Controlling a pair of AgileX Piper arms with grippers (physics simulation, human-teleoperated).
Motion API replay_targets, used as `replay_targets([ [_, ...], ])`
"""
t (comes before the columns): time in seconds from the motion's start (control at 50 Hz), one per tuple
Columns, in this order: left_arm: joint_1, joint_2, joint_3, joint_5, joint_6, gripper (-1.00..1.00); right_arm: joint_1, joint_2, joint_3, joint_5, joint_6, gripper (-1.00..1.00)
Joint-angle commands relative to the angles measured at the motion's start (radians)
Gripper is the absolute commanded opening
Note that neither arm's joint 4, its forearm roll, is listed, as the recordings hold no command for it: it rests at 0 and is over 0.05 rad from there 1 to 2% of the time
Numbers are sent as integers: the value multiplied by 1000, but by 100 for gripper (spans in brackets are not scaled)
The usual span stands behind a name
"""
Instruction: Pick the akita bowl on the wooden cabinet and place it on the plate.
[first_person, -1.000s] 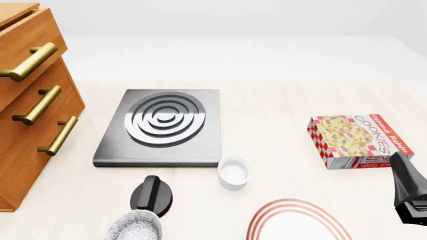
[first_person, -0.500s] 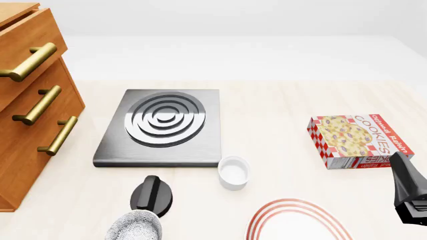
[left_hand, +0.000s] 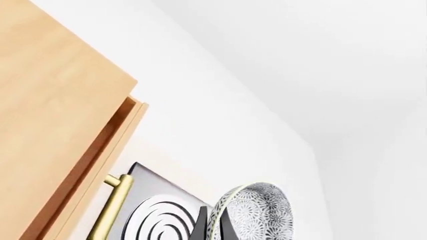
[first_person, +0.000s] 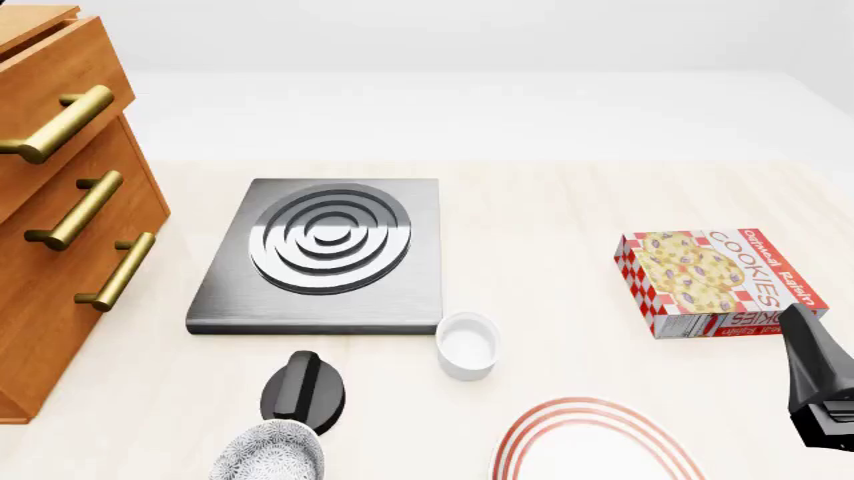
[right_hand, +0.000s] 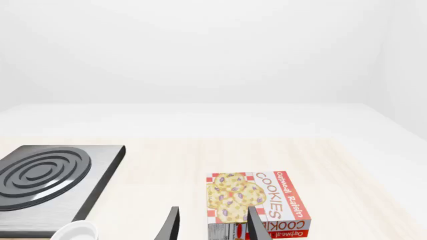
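The akita bowl (first_person: 272, 452), speckled black on white, hangs up at the cabinet, out of the front view past its top left. My left gripper (first_person: 303, 398) is shut on its rim. In the left wrist view the bowl (left_hand: 257, 212) stands on edge with its rim pinched between the two dark fingers (left_hand: 201, 226) of the left gripper (left_hand: 213, 222). The wooden cabinet (first_person: 54, 220) rises at the far left. My right gripper (first_person: 809, 352) is open and empty (right_hand: 212, 227), right of the plate and near the cookie box.
A grey stove plate with rings (first_person: 324, 250) lies mid-table. A small white ramekin (first_person: 467, 345) sits just in front of it, between stove and plate. A red cookie box (first_person: 714, 282) lies at the right. The cabinet's brass handles (first_person: 83, 208) jut towards the table.
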Motion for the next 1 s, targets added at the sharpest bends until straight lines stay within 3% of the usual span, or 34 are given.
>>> replay_targets([
  [0.02, -44, 5, 13, -10, 5, -100, 0, 0, 0, 0, 0, 100],
  [1.0, -251, -5, 125, -47, 57, -100, 0, 0, 0, 0, 0, 100],
])
